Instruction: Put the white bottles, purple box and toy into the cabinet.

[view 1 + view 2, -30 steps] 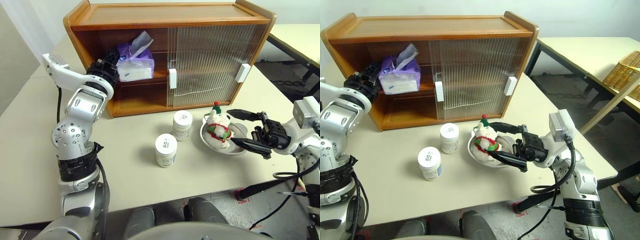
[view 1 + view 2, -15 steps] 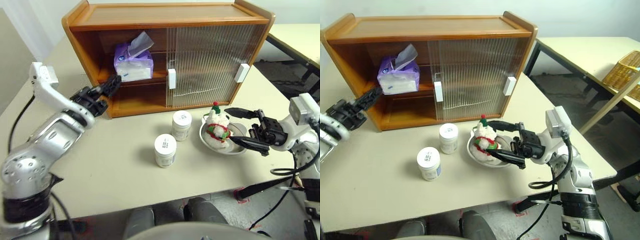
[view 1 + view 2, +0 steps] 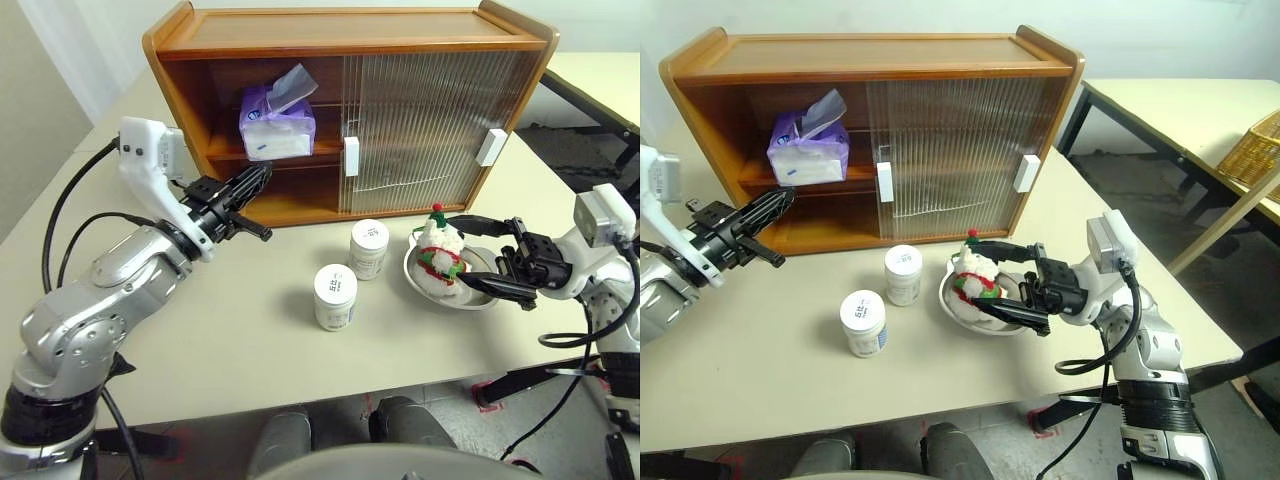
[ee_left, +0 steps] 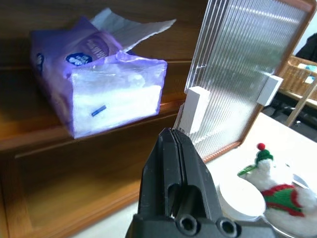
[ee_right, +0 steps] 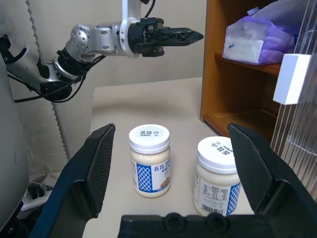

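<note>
1. The nearer white bottle stands upright on the tabletop, its lid on.
2. Just behind it and to the right, the second white bottle stands apart from the first, beside a silver bowl.
3. The toy sits in that bowl, its green hat up.
4. The right tool is spread wide with nothing held; one finger lies by the bowl's near rim and the other by its far side, the toy just beyond the tips.
5. The left tool has its fingers pressed together, empty, hanging above the tabletop in front of the open left half of the cabinet.
6. The purple box rests on the cabinet's upper shelf, white tissue sticking up from its top.
7. The ribbed sliding doors cover the cabinet's right half, with white handles at their edges.
</note>
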`<state>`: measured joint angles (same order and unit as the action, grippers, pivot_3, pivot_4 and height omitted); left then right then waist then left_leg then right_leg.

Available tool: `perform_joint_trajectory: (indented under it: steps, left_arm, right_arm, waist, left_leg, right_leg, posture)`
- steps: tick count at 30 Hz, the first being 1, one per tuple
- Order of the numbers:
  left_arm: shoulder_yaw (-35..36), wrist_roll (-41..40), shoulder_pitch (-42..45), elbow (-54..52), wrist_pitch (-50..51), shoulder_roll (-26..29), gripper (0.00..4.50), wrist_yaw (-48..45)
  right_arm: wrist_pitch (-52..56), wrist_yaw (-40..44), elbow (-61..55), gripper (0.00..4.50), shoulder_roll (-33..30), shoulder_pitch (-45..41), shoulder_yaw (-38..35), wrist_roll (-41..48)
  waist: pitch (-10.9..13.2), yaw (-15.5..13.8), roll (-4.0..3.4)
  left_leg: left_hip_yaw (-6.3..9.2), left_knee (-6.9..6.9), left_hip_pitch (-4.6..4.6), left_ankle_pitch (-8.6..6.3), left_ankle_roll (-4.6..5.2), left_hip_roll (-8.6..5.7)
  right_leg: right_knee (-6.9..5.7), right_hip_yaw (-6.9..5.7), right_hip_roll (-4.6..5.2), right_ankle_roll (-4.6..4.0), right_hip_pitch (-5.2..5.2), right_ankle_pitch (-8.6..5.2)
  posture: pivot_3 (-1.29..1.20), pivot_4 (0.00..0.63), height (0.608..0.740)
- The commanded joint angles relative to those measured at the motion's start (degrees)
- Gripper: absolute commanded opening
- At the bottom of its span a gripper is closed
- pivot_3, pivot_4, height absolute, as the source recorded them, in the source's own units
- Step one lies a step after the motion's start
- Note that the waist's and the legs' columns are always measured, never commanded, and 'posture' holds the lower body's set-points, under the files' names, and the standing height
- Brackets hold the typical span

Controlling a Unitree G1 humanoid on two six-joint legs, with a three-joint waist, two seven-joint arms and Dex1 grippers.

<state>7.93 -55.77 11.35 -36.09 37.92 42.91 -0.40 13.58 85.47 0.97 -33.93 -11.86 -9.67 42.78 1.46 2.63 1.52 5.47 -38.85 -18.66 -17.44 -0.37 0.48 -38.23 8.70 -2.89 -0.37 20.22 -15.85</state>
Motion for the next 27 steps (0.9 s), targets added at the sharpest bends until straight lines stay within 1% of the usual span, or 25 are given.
perform_joint_trajectory:
  steps: [1, 4, 9, 17, 27]
  left_arm:
    - [-2.85, 7.29, 1.28, 2.17, -0.17, -1.68, 0.01, -0.61]
    - [-4.17, 13.46, 4.15, 6.24, -1.77, -4.06, 0.01, -1.33]
    - [-4.23, 19.88, 7.10, 10.94, -3.92, -7.32, 0.01, -3.71]
    - [-5.74, 27.53, 14.03, 21.19, -5.62, -12.14, 0.01, -8.63]
    - [-5.56, 35.46, 21.27, 33.82, -9.79, -16.35, 0.01, -12.50]
  right_arm:
    - [-0.01, -0.36, -0.80, 4.50, -0.05, 0.77, 0.46, -0.61]
    - [-0.31, -0.55, -1.51, 4.50, 0.02, 1.77, 0.75, -0.99]
    - [1.09, -2.53, -4.08, 4.50, 0.28, 2.23, 0.67, -0.03]
    - [1.99, -4.60, -5.86, 4.50, 0.34, 2.47, -0.12, 0.65]
    - [1.63, -5.11, -7.24, 4.50, -0.07, 4.69, -1.29, 1.50]
  waist:
    - [0.00, 0.03, 0.00]
    - [-0.01, 0.01, 0.00]
    - [0.00, 0.04, 0.01]
    - [-0.02, 0.38, 0.03]
    - [-0.04, 1.11, 0.06]
  left_leg:
    - [0.00, 0.00, -0.04, 0.00, 0.00, 0.00]
    - [-0.01, -0.02, -0.12, 0.02, -0.01, 0.00]
    - [0.00, -0.04, -0.20, 0.05, 0.02, 0.00]
    - [-0.01, -0.08, -0.22, 0.08, 0.10, 0.00]
    - [-0.03, -0.15, -0.28, 0.10, 0.15, -0.01]
  right_leg:
    - [0.00, 0.01, 0.00, 0.01, 0.04, 0.00]
    - [0.01, 0.01, 0.00, 0.04, 0.08, -0.03]
    - [0.02, 0.02, 0.00, 0.08, 0.12, -0.05]
    - [0.05, 0.03, -0.01, 0.20, 0.05, -0.05]
    - [0.11, 0.04, -0.01, 0.46, 0.01, -0.06]
  posture:
    - [-0.06, 0.006, 0.740]
    - [-0.07, 0.008, 0.740]
    - [-0.08, 0.011, 0.740]
    - [-0.11, 0.006, 0.740]
    - [-0.13, 0.000, 0.740]
